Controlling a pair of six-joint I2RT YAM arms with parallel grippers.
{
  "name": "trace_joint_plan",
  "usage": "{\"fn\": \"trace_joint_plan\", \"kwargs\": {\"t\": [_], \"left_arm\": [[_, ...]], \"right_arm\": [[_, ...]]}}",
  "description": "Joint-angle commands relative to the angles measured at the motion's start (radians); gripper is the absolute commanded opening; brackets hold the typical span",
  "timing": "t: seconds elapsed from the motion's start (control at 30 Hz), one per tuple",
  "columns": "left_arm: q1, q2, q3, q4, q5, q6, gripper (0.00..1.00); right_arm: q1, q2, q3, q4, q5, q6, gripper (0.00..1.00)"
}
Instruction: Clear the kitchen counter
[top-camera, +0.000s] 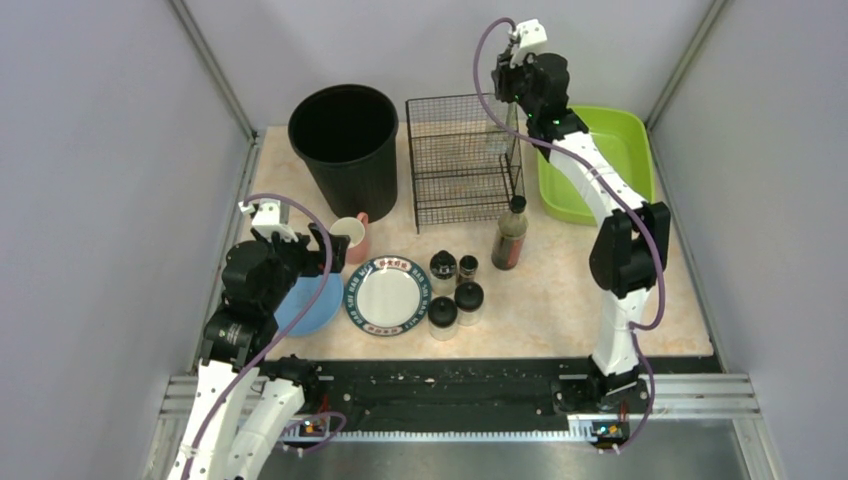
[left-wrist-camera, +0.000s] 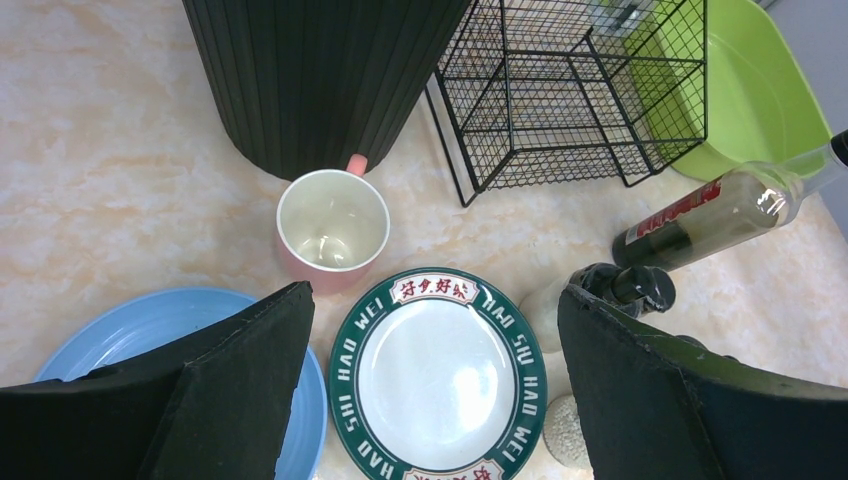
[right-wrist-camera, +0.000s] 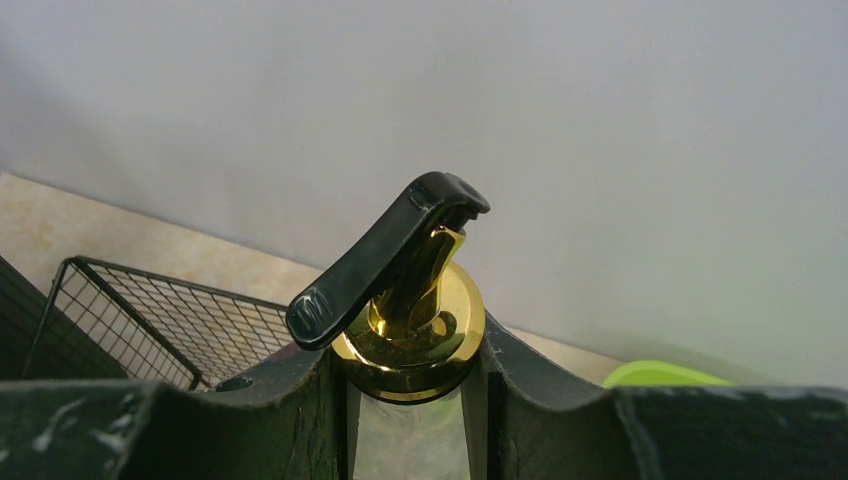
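Note:
The kitchen counter (top-camera: 570, 300) carries a green-rimmed white plate (top-camera: 387, 294), a blue plate (top-camera: 312, 308), a pink cup (top-camera: 352, 236), a dark sauce bottle (top-camera: 510, 236) and several black-capped shakers (top-camera: 455, 290). My left gripper (top-camera: 305, 250) is open and empty above the two plates; in the left wrist view (left-wrist-camera: 435, 290) its fingers frame the green-rimmed plate (left-wrist-camera: 437, 375). My right gripper (top-camera: 520, 100) is raised over the wire rack (top-camera: 460, 160). In the right wrist view it (right-wrist-camera: 410, 400) is shut on the neck of a clear glass dispenser bottle (right-wrist-camera: 410, 330) with a gold collar and black spout.
A black bin (top-camera: 345, 135) stands at the back left, beside the wire rack. A lime-green tray (top-camera: 600, 165) sits at the back right. Grey walls close in the sides and back. A black rail (top-camera: 440, 385) runs along the front edge.

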Motion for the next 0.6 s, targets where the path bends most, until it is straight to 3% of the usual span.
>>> {"fn": "trace_joint_plan", "kwargs": {"t": [0.0, 0.5, 0.53, 0.57], "left_arm": [[-0.005, -0.009, -0.002, 0.028, -0.013, 0.008, 0.96], [-0.005, -0.011, -0.004, 0.029, -0.014, 0.007, 0.96], [-0.005, -0.012, -0.003, 0.030, -0.014, 0.006, 0.96], [-0.005, -0.012, -0.004, 0.028, -0.015, 0.007, 0.96]], "right_arm": [[-0.014, -0.027, -0.013, 0.121, 0.004, 0.020, 0.00], [-0.017, -0.052, -0.287, 0.242, 0.029, 0.052, 0.00], [-0.017, -0.054, -0.292, 0.242, 0.031, 0.054, 0.02], [-0.017, -0.057, -0.297, 0.243, 0.035, 0.055, 0.10]]}}
